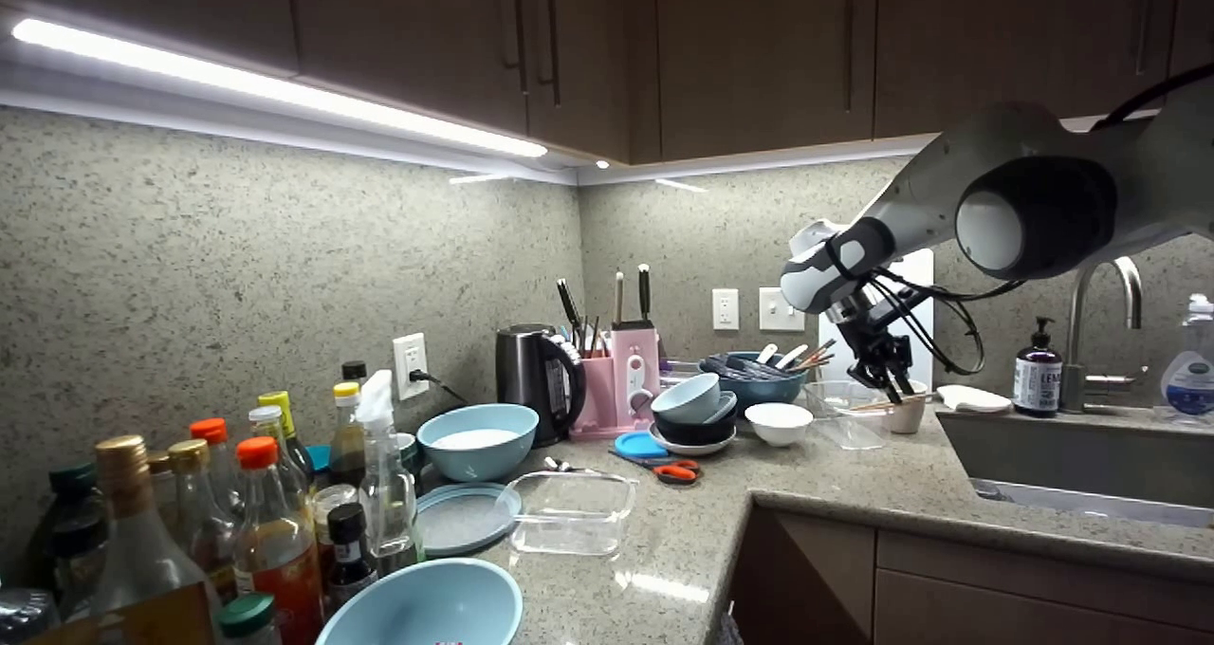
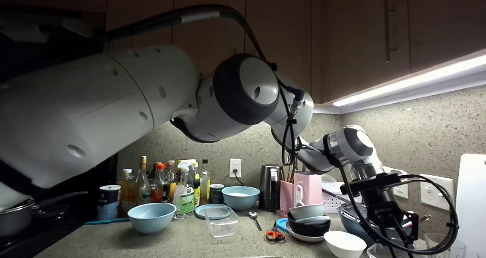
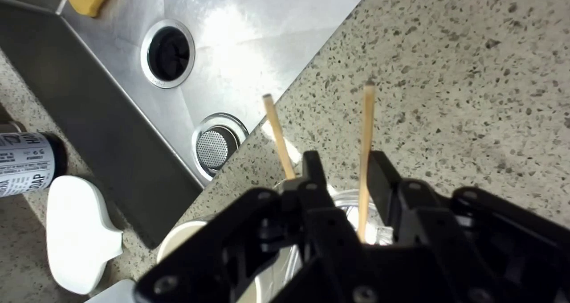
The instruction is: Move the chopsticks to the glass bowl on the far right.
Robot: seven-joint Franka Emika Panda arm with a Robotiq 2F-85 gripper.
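The chopsticks are two light-tan sticks. In the wrist view one chopstick (image 3: pixel 366 151) runs between my fingers, close against the right finger's inner face. Another chopstick (image 3: pixel 278 136) sticks out beyond the left finger's outer side. My gripper (image 3: pixel 344 160) is open, with a gap between its fingers. A clear round glass rim (image 3: pixel 349 198), which looks like the glass bowl, shows below the fingers, partly hidden. In an exterior view my gripper (image 1: pixel 896 391) points down at the chopsticks (image 1: pixel 874 405), which lie about level over clear glassware (image 1: pixel 847 429). The fingers also show in an exterior view (image 2: pixel 400 252).
A pale cup (image 1: pixel 908 415) stands beside the clear glassware, near the sink (image 1: pixel 1043 455). A white bowl (image 1: pixel 778 423) and stacked bowls (image 1: pixel 688 403) stand to the other side. A light-blue bowl of utensils (image 1: pixel 759 386) is behind. A soap bottle (image 1: pixel 1038 375) stands by the tap.
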